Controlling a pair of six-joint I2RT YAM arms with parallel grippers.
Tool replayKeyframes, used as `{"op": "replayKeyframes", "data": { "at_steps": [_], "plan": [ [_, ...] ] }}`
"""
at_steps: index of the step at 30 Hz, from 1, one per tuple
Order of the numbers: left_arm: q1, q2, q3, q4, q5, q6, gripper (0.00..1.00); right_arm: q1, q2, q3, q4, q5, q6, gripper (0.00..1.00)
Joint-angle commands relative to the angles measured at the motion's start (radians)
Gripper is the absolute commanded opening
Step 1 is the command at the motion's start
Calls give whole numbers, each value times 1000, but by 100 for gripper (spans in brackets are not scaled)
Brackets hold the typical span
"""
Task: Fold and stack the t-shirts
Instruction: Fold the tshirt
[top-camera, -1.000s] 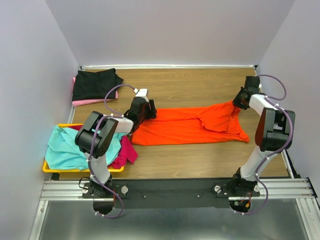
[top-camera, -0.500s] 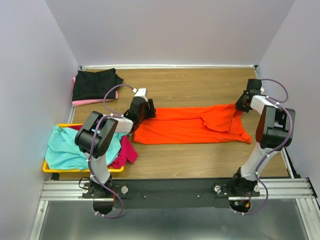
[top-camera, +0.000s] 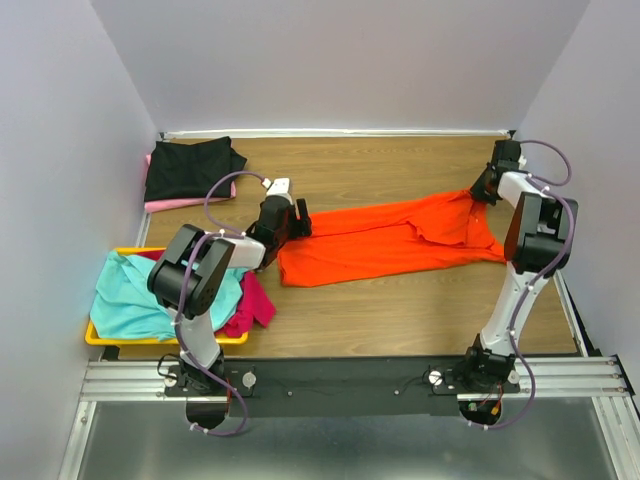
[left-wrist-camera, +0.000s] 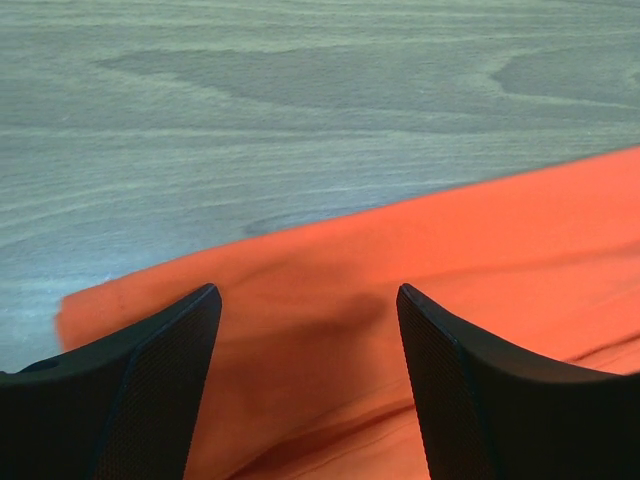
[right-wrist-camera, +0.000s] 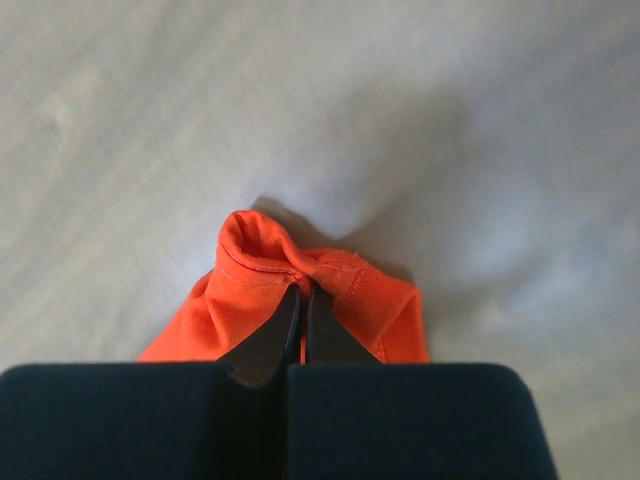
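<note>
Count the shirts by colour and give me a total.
orange shirt: 1
black shirt: 1
pink shirt: 1
teal shirt: 1
magenta shirt: 1
Total: 5

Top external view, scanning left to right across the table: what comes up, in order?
teal t-shirt → left gripper → orange t-shirt → right gripper

Shallow yellow tray (top-camera: 100, 341) at left edge of wooden table (top-camera: 400, 320).
</note>
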Motion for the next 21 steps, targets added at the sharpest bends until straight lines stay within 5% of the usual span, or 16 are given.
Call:
{"op": "replayKeyframes", "data": {
  "at_steps": [1, 10, 11, 15, 21],
  "plan": [
    [5, -56, -34, -25, -66, 2, 80, -10, 99, 130, -34, 39, -10, 0],
    [-72, -161, -52, -15, -109, 34, 80, -8, 176, 328, -60, -145, -48, 9],
    [-81, -165, -52, -6, -101, 42, 80, -7, 169, 331, -60, -165, -62, 14],
    [-123, -208, -149, 138, -14, 74, 80, 7, 64, 304, -58, -214, -96, 59],
    [-133, -244, -314, 387, 115, 56, 80, 42, -169, 131, -47, -259, -103, 76]
  ]
}}
